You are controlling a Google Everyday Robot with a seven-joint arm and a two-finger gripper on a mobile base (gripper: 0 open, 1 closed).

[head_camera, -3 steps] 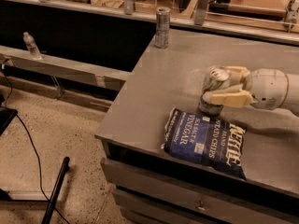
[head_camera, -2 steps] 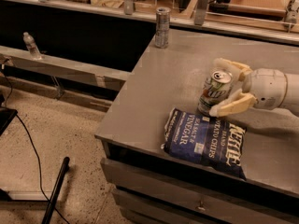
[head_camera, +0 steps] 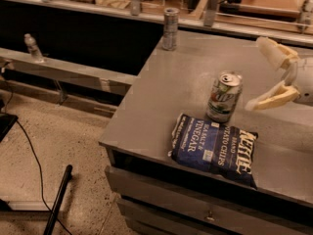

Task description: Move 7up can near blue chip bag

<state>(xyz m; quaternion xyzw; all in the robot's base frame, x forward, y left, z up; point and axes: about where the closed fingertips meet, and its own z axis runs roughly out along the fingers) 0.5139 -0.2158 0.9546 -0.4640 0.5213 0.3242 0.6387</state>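
The 7up can (head_camera: 223, 97) stands on the grey table (head_camera: 161, 102), upright, its base right at the far edge of the blue chip bag (head_camera: 215, 147). The bag lies flat near the table's front edge with white lettering up. My gripper (head_camera: 262, 74) is to the right of the can, apart from it, its two cream fingers (head_camera: 272, 98) spread wide and holding nothing.
A taller slim silver can (head_camera: 170, 29) stands at the table's far left corner. A clear bottle (head_camera: 32, 48) sits on a low ledge at the left. A black cable (head_camera: 29, 151) and a dark pole (head_camera: 57, 199) lie on the floor. Drawers run below the table front.
My gripper has let go of the 7up can, opened, and pulled back to the right. The can now stands free beside the bag.
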